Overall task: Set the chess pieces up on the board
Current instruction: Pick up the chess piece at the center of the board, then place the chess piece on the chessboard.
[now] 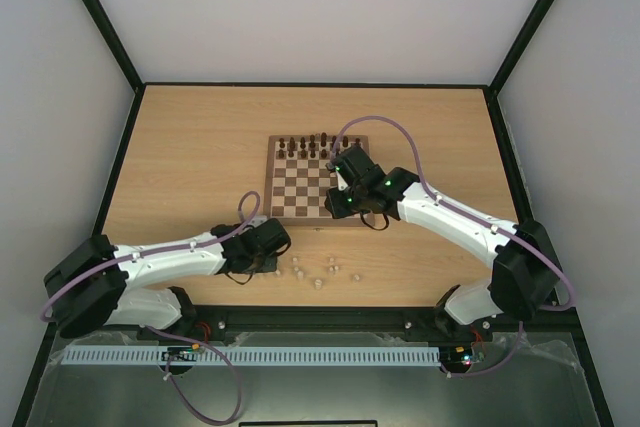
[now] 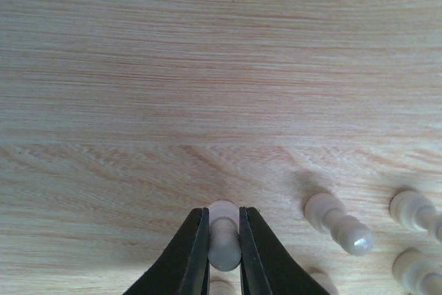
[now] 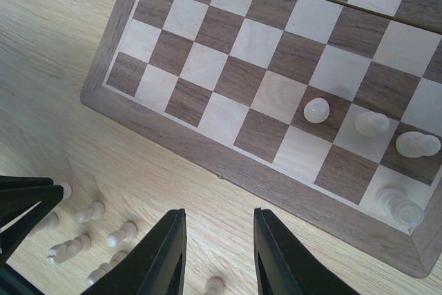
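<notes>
Left gripper clamps a pale pawn down on the table — right gripper hangs at the edge of the board, jaws partly apart, empty.

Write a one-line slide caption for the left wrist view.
Left gripper pinches a pale chess piece on the table; more pieces lie nearby.

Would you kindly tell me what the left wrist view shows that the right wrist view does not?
Only the left wrist view shows the grip up close: the left hand shut on a pale piece. Only the right wrist view shows the squares of the board, four pieces standing near one corner of it, and the right hand, open and empty, just off the board's edge. Both show the wooden table and loose pieces lying on it.
</notes>
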Tool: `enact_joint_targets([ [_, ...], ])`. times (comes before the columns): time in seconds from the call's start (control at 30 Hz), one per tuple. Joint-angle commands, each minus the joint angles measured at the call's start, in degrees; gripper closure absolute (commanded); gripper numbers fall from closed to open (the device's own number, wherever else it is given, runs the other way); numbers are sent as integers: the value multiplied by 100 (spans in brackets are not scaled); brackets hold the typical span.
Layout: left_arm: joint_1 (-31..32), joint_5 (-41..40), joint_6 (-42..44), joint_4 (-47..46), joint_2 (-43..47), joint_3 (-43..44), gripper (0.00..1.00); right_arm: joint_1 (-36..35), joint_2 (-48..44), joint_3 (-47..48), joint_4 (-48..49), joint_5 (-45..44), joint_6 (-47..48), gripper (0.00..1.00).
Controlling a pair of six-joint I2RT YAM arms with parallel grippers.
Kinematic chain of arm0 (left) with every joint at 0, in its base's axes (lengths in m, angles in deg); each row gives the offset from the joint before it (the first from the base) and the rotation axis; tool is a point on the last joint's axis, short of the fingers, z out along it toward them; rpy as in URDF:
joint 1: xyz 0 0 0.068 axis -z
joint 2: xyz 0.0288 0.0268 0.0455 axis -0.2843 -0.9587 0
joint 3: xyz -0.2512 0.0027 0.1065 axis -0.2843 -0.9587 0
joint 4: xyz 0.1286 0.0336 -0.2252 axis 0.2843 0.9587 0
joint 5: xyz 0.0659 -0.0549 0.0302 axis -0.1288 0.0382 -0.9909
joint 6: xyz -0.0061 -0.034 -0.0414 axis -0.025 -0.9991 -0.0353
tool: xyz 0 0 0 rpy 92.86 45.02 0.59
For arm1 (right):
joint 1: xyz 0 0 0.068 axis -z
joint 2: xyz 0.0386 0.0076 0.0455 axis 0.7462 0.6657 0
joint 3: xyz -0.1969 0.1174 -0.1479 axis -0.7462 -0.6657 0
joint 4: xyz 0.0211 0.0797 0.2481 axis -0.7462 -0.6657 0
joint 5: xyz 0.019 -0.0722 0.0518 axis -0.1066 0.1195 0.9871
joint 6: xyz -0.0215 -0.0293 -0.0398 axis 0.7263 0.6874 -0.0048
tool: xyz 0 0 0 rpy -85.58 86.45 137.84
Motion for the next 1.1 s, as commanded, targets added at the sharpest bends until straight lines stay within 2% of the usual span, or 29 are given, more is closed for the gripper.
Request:
enact_joint_targets([
  [0.0,46,-51,-57,86,-64,-47,91,-36,-120,-83,-86,13,82,73],
  [0.2,-68,-262,273,313,-240,477,93,-41,-156,-86,-84,0,81,73],
  [0.4,-590,-474,1046,362,-638,1376,92,-32,-249,-35,-135,-143,64,72],
  [0.67,-1365,-294,1948,-36,-1500,2360,91,-38,-375,-15,-193,-346,55,73],
  [0.9,-1536,-170,2265,-128,-2312,3083,91,-29,-437,-44,-196,-379,48,72],
  [1.07,-1636,-119,2325,-183,-2479,3110,90,-27,-445,-78,-186,-372,38,72],
])
